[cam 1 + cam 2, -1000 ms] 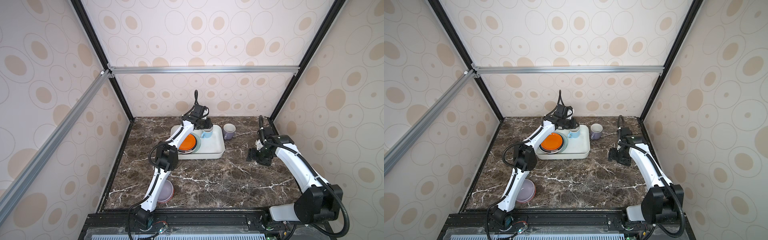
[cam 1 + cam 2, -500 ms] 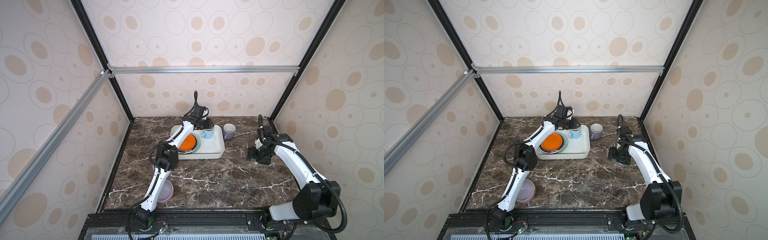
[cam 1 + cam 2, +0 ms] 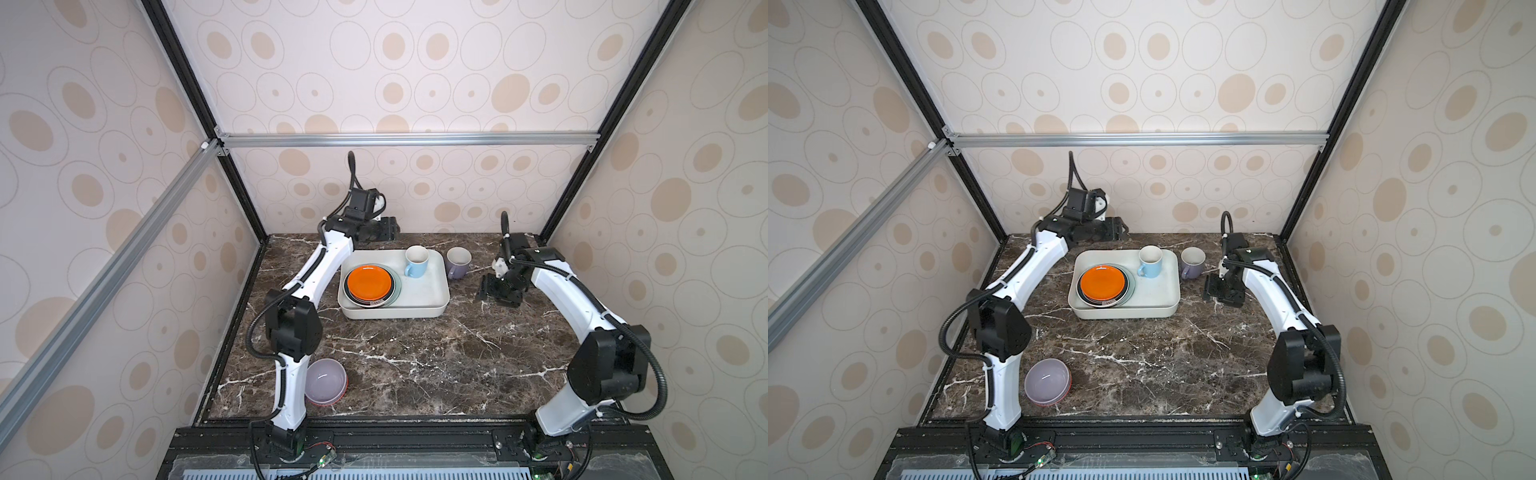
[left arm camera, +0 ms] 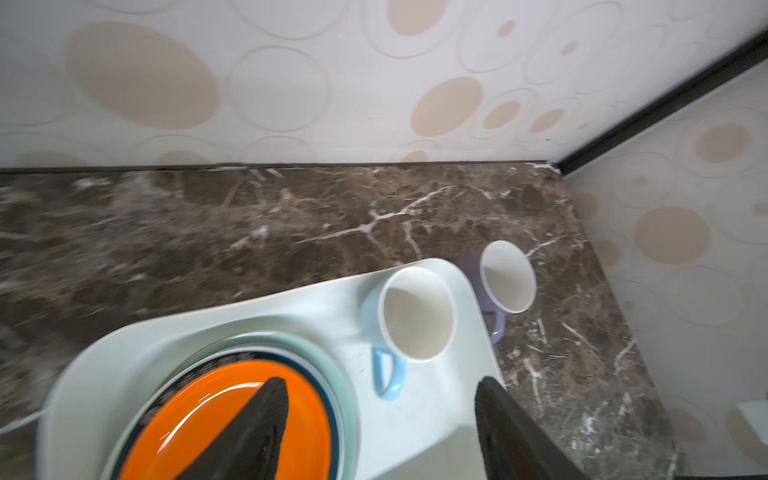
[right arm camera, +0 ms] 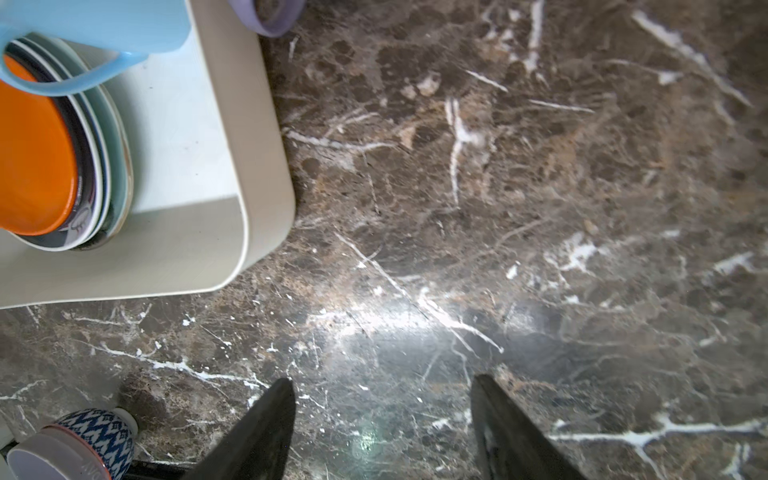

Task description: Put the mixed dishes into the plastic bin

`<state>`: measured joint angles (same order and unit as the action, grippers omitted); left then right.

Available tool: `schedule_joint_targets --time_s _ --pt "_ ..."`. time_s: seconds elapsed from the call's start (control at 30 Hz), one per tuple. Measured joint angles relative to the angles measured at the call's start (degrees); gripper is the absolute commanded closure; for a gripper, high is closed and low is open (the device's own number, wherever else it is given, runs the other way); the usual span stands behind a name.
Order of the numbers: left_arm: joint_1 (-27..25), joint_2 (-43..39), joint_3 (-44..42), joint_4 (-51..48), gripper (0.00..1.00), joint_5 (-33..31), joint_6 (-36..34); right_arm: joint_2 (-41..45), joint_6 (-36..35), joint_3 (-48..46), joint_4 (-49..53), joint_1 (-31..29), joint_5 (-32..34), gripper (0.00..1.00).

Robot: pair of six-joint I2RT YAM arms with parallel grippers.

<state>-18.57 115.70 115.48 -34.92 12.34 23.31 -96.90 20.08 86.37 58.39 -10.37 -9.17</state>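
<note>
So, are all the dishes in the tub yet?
Not quite. Done: the plate stack, with the orange plate on top, and the blue mug sit inside the plastic bin. In hand: nothing; the left gripper and right gripper are both open and empty. Left: the lavender mug stands on the table beside the bin, and the lavender bowl sits near the table's front edge.

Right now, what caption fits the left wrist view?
Open left gripper facing the bin: blue mug upright beside stacked plates, lavender mug outside on the table.
</note>
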Motion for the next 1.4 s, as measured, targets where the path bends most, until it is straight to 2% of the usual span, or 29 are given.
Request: schedule_joint_targets --time_s 0.1,0.2,0.3,0.6,0.77,0.9,1.17,1.23,1.33,1.4 --pt "4.3 -4.9 -10.8 0.8 0.26 -2.2 -0.8 -5.2 0.2 3.8 -1.3 -2.6 0.0 0.31" --pt "7.7 -6.0 -18.9 1.0 0.26 -4.1 -1.9 -9.8 0.4 6.9 -1.7 -4.2 0.1 0.31" --pt "8.5 -6.0 -24.2 1.0 0.27 -5.2 -3.1 -13.7 0.4 10.5 -1.9 -4.9 0.5 0.31" --pt "8.6 -6.0 -28.1 3.2 0.33 -4.9 -5.6 -21.9 0.4 18.1 -1.8 -8.1 2.5 0.31" --pt "9.4 -6.2 -30.8 5.1 0.38 -4.9 -6.2 -24.0 0.5 19.6 -1.2 -9.2 3.1 0.35" --pt "10.2 -6.2 -34.0 5.9 0.47 -4.8 -6.3 -24.4 0.7 19.6 -0.4 -9.9 3.7 0.47" --pt "10.4 -7.1 -38.3 7.7 0.56 -3.6 -6.2 -24.5 0.7 18.9 0.3 -11.2 4.6 0.67" --pt "10.4 -7.7 -39.4 8.0 0.62 -3.2 -6.2 -24.5 0.7 18.1 0.3 -11.7 4.8 0.7" --pt "10.4 -8.8 -41.0 8.9 0.77 -2.6 -5.7 -24.5 0.7 16.5 0.2 -12.5 4.9 0.74" --pt "10.4 -9.7 -42.6 9.4 0.82 -2.1 -5.6 -24.3 1.0 14.9 -0.2 -13.0 4.9 0.76"
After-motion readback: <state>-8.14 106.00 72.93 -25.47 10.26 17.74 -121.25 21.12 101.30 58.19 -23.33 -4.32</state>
